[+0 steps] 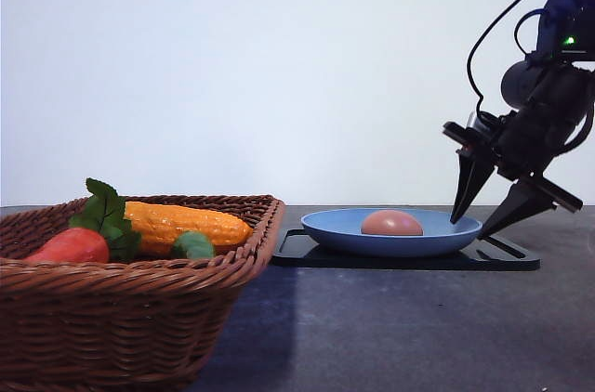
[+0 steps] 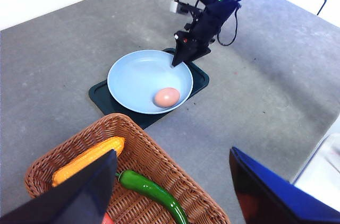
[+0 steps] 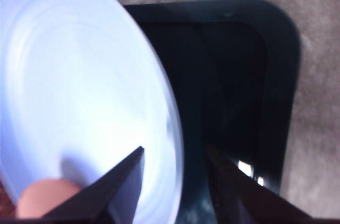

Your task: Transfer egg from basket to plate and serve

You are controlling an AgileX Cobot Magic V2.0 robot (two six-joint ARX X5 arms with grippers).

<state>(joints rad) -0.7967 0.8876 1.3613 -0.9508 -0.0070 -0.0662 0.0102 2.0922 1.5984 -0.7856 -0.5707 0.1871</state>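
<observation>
The pinkish-brown egg (image 1: 391, 223) (image 2: 167, 97) (image 3: 45, 197) lies in the light-blue plate (image 1: 325, 225) (image 2: 133, 75) (image 3: 79, 75), toward the side nearer the basket. The plate rests on a black tray. My right gripper (image 1: 469, 228) (image 2: 178, 62) (image 3: 175, 148) is open at the plate's right edge, one finger inside the rim and one outside over the tray, holding nothing. The wicker basket (image 1: 121, 318) (image 2: 143, 149) stands at the left. My left gripper (image 2: 173, 152) hangs open and empty above the basket's near edge.
The black tray (image 1: 502, 257) (image 2: 199, 78) (image 3: 239, 75) sticks out past the plate on the right. In the basket lie a corn cob (image 1: 186, 222) (image 2: 87, 160), a green pepper (image 1: 193, 245) (image 2: 154, 192) and a red vegetable with leaves (image 1: 70, 245). Grey tabletop surrounds the tray.
</observation>
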